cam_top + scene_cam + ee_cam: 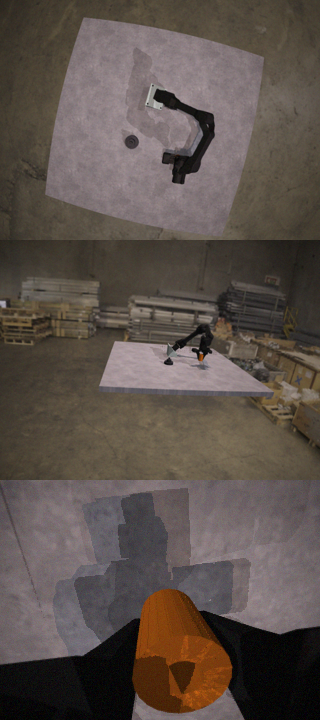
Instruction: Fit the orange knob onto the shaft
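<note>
While the hand (201,357) (169,620), part-closed, is gripping the orange knob (200,357) (175,645) above the tabletop (144,379) (103,165) (280,520), well apart from the pedestal (131,141) (168,362), careful carrying is keeping it upright and unslipping, clear of the pedestal's shaft until centred.

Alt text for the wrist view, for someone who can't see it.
An orange knob fills the lower middle, gripped between two black fingers, its end with a dark recess facing the camera. Shadows fall across the mottled tabletop behind.
</note>
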